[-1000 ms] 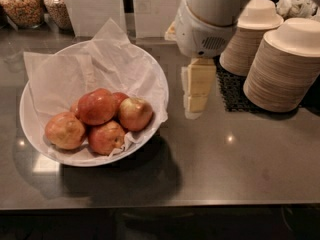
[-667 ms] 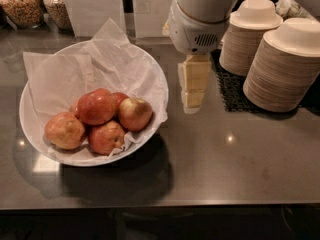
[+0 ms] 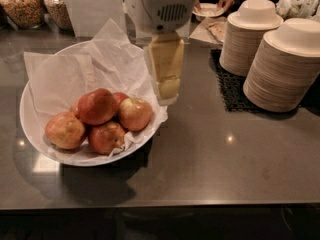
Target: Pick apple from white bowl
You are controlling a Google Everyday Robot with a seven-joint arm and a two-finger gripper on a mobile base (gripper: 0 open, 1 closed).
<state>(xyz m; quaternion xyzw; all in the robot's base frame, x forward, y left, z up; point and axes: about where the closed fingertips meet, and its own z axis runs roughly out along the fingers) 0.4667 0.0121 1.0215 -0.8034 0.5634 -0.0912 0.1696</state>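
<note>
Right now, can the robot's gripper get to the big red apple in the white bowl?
Probably yes. The gripper hangs over the right edge of the white bowl, beside the fruit. The apple lies on top of the pile, uncovered, though a smaller apple sits between them.

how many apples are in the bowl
6, all in the bowl: big apple on top, one right, one front, pale one left, two partly hidden behind. More may lie beneath. Hand hangs at the bowl's right rim.
</note>
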